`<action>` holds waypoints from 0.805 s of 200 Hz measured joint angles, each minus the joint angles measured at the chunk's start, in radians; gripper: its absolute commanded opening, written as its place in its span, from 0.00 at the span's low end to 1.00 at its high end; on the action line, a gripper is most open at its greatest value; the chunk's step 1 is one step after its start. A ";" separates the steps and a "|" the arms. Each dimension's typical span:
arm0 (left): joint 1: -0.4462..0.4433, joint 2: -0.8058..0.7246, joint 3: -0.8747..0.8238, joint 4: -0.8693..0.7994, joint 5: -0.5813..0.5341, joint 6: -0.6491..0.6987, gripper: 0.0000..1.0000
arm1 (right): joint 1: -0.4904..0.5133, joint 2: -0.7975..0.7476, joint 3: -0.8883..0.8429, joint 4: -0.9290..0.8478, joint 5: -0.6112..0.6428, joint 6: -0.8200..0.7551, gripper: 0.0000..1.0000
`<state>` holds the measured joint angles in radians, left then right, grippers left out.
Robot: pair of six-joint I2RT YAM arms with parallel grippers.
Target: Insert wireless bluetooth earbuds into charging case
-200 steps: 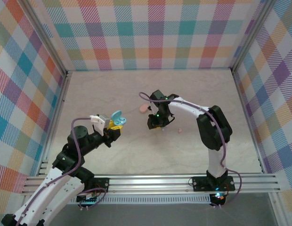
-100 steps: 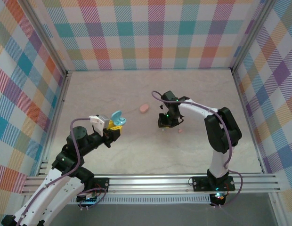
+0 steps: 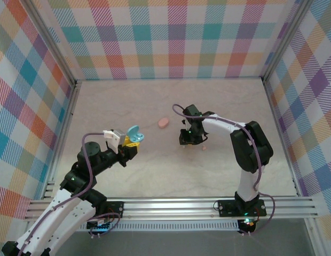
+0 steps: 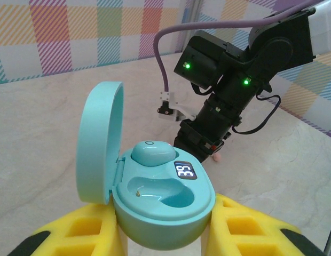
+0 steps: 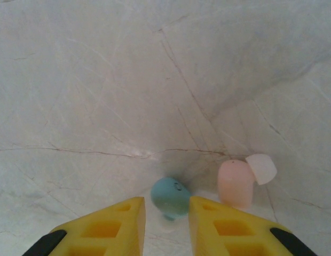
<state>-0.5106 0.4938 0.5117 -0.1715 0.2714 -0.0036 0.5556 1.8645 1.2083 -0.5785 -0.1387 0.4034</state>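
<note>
**Blue bud in the mouth of the right fingers, open case waiting in the left**

The right gripper (image 5: 166,210) is nosed down at the table (image 5: 101,80). A loose blue earbud (image 5: 170,196) lies right at its tips, in the mouth of the gap and a shade nearer the right-hand finger. The fingers stand a little apart around it. I cannot tell from here whether they are pinching it or only bracketing it. The bud looks almost round from above, so I can't make out a long axis, only a small nub pointing back toward the wrist. Just outside the right-hand finger is a pink earbud (image 5: 236,184), close enough to get nudged. It lies lengthwise, pointing away from the tips and roughly in line with the fingers.

The left arm is clearly the nearer one. The right arm reaches forward from its base with the forearm swung across to its left and the wrist pitched steeply down.

The left gripper (image 4: 165,229) is clamped on the base of the blue charging case (image 4: 155,213), with one finger on each side. It holds the case up off the table with the opening facing up. The lid (image 4: 99,141) is hinged back above the left-hand finger. One blue bud (image 4: 153,153) sits in the socket farther from the fingers, and the nearer socket (image 4: 171,194) is empty. The case is well apart from the loose bud, so I'd judge the coming move depends on a clean pick first. A closed pink case (image 3: 163,122) lies on the table beyond both grippers.
</note>
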 measured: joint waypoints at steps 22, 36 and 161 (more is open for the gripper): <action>0.000 0.002 0.000 0.002 0.000 0.000 0.24 | 0.000 0.007 0.003 0.001 0.003 -0.001 0.29; 0.000 0.002 0.000 0.003 0.000 0.000 0.24 | 0.000 0.008 0.011 0.002 0.011 -0.004 0.29; 0.000 0.002 0.000 0.014 0.000 0.000 0.24 | 0.029 0.022 0.023 0.006 0.014 -0.030 0.28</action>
<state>-0.5106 0.4961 0.5117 -0.1577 0.2714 -0.0036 0.5842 1.8866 1.2308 -0.5720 -0.1246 0.3733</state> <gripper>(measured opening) 0.331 0.282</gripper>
